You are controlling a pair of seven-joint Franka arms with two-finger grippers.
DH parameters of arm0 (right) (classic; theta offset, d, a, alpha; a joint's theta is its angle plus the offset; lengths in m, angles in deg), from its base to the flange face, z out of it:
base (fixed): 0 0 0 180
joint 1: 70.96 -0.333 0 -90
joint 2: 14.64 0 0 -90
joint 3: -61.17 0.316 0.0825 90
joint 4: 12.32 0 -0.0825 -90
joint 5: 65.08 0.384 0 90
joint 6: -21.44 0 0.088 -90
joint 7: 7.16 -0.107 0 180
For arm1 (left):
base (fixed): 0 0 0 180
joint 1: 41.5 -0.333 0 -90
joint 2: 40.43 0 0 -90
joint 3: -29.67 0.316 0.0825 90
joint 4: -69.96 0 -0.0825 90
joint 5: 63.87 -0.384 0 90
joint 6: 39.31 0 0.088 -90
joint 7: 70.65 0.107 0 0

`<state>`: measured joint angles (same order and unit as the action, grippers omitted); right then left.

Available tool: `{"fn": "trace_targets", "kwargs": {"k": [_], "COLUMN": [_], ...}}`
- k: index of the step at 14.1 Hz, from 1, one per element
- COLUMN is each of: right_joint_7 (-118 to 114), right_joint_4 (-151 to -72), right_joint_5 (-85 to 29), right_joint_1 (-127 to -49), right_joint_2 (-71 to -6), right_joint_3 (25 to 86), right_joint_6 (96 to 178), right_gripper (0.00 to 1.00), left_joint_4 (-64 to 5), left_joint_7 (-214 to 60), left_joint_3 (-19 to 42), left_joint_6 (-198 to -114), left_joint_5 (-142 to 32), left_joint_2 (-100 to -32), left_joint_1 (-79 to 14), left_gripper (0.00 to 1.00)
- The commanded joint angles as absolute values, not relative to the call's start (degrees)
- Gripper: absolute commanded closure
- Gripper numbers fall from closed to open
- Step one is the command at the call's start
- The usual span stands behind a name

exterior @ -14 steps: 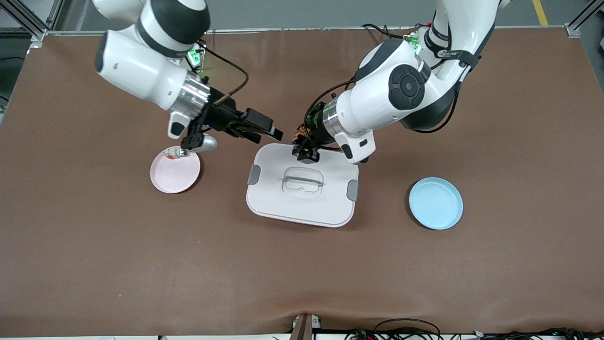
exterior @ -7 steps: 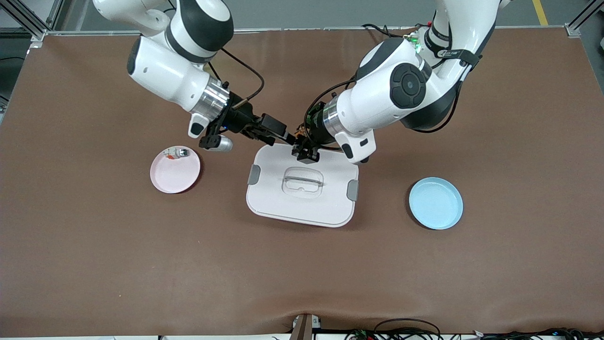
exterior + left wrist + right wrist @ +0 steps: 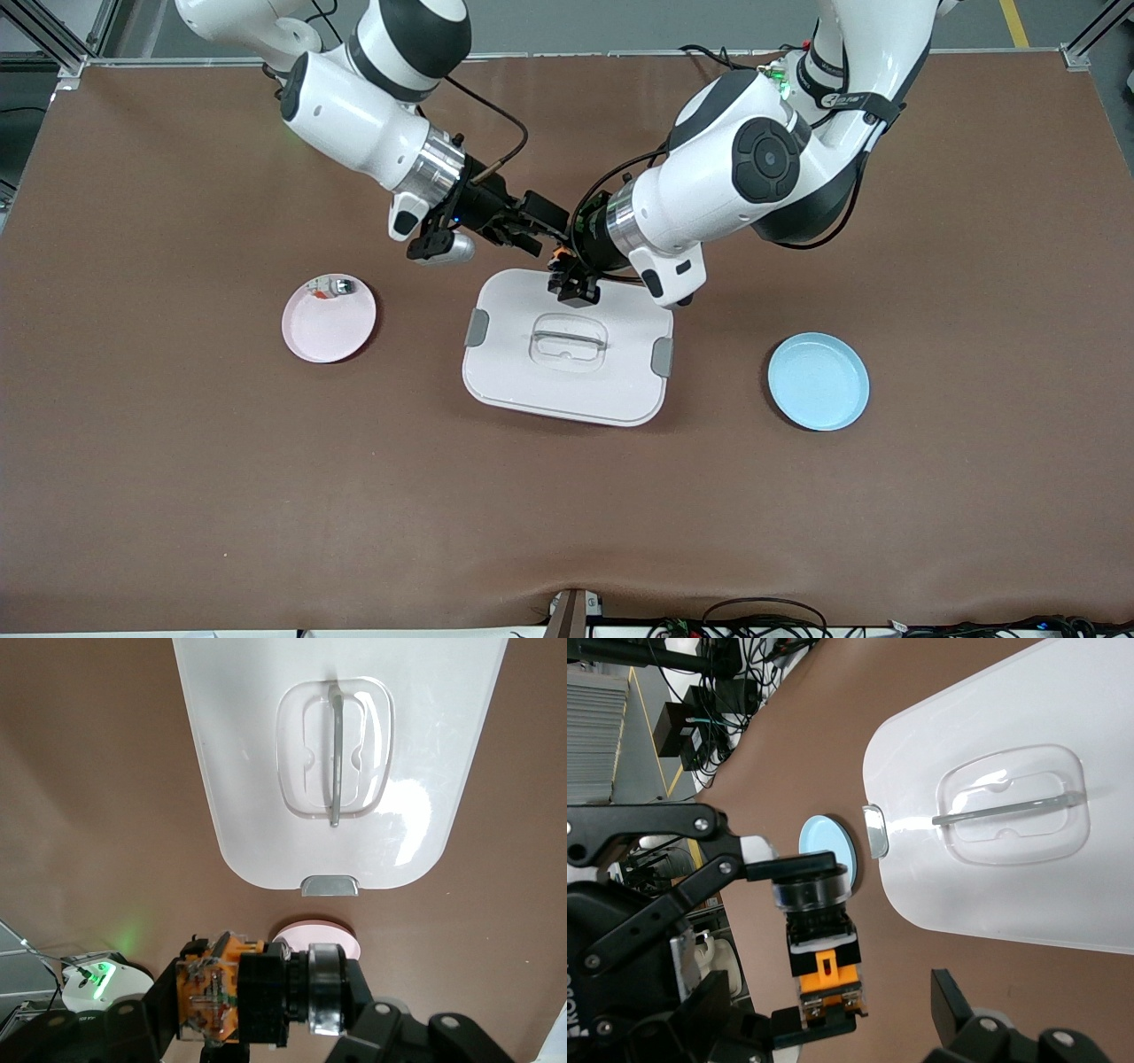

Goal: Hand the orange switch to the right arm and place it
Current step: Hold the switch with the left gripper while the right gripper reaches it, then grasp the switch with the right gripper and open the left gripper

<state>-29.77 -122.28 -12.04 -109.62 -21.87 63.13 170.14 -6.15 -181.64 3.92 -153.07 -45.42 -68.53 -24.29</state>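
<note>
Swinging in from over the pink plate [image 3: 329, 318] toward the middle of the bench [image 3: 177, 496]: right pincer [image 3: 542, 232] now meeting the left pincer [image 3: 567, 276] over the white lid's [image 3: 567, 381] edge nearest the arm bases. Left pincer keeping its fingers [image 3: 808, 1032] clamped on the orange switch [image 3: 819, 930], gripping it by both ends. Right pincer standing wide open, one finger [image 3: 950, 1005] hanging beside the switch without touching. Lying on the pink plate's rim: small grey-white part [image 3: 332, 286]. Sitting alone toward the left arm's end: blue plate [image 3: 818, 381]. Stretching bare and unobstructed between lid and both plates: brown bench surface.
</note>
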Motion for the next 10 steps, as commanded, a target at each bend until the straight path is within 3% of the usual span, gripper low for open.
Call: {"fn": "trace_targets", "kwargs": {"k": [1, 3, 6, 10], "right_joint_7": [-27.38, -27.29, -27.20, -27.20], "right_joint_4": [-123.16, -122.89, -122.72, -121.66], "right_joint_5": [-10.32, -10.32, -10.32, -10.32], "right_joint_1": [-110.95, -111.04, -111.31, -111.31], "right_joint_2": [-20.79, -20.88, -21.75, -22.98], "right_joint_3": [62.58, 62.58, 62.58, 62.58], "right_joint_6": [170.86, 170.86, 172.43, 172.53], "right_gripper": [0.01, 0.15, 0.28, 0.33], "left_joint_4": [-5.27, -5.18, -5.27, -5.27], "left_joint_7": [-182.62, -182.53, -182.62, -182.62], "left_joint_3": [4.45, 4.45, 4.45, 4.36], "left_joint_6": [-153.21, -153.21, -153.21, -153.21], "left_joint_5": [-46.64, -46.64, -47.16, -47.25], "left_joint_2": [-68.64, -68.55, -68.73, -68.73], "left_joint_1": [-23.48, -23.48, -23.48, -23.48], "left_gripper": [1.00, 1.00, 1.00, 1.00]}}
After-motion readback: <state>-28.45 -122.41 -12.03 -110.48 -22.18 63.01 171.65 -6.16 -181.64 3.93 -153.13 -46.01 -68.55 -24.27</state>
